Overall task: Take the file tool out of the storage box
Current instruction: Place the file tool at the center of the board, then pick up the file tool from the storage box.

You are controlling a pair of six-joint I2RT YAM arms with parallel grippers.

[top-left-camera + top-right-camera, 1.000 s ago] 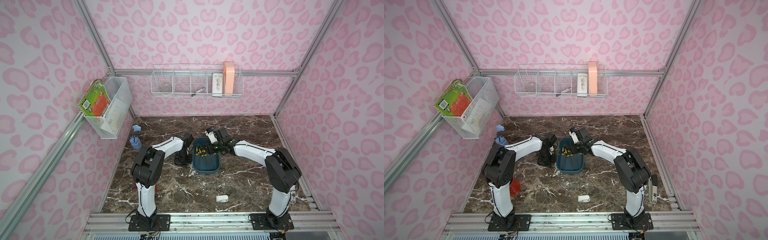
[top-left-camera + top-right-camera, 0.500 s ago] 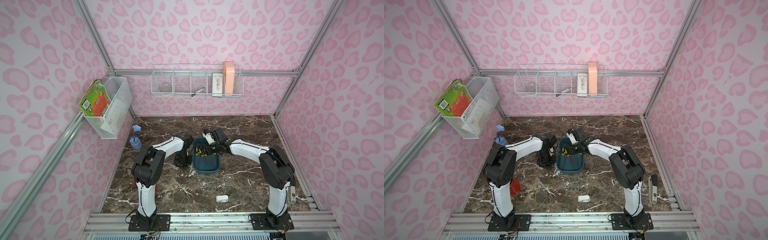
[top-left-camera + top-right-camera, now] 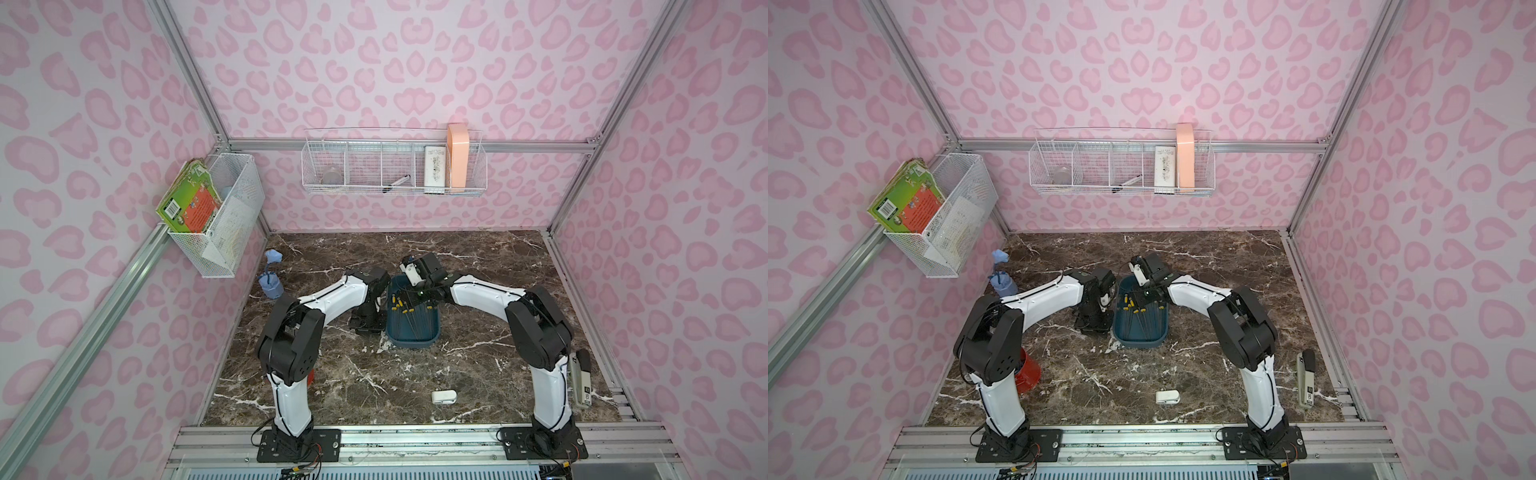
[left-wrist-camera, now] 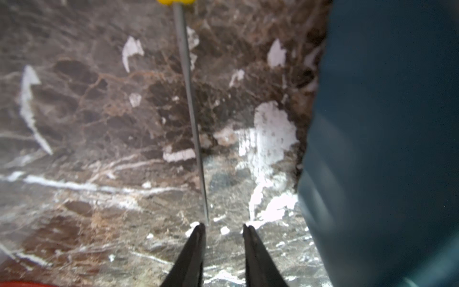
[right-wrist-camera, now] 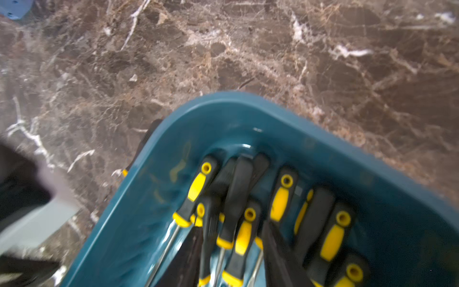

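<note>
Dark teal-blue plastic storage box (image 3: pixel 411 338), rounded low tub, sits mid brown marble tabletop (image 4: pixel 99 124) between both arms. One thin grey metal file tool (image 4: pixel 191 111) with a yellow handle end lies flat on the marble just beside the box's outer wall, outside it. Left gripper (image 4: pixel 223 226) is at the file's tip, jaws parted, nothing between them. Right gripper (image 3: pixel 406 297) is down inside the box among black-and-yellow-handled tools (image 5: pixel 280 198); its view is blurred, but its jaws are part open, not clamped on one.
</note>
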